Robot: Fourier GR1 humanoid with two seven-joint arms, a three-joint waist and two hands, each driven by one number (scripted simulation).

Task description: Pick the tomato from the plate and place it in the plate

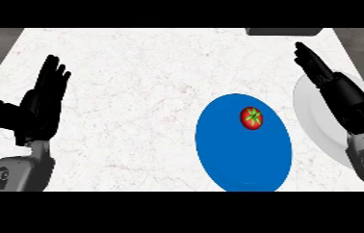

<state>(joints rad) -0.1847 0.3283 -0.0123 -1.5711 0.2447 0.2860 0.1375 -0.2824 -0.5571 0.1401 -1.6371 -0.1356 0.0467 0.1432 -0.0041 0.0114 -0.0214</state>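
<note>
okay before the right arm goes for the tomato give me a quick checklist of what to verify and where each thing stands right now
1. Tomato sits on the blue plate, upper right part, in plain view: ok.
2. Right robot hand has straight fingers and holds nothing, ready to grasp: ok.
3. Right robot hand is over the tomato: not ok; it is above the white plate, to the tomato's right.
4. White plate has bare surface for the tomato: ok; the right forearm covers part of it, but the visible surface is bare.
5. Left robot hand rests open at the view's left, away from both plates: ok.
6. Counter between the hand and the tomato shows nothing in the way: ok.
</note>
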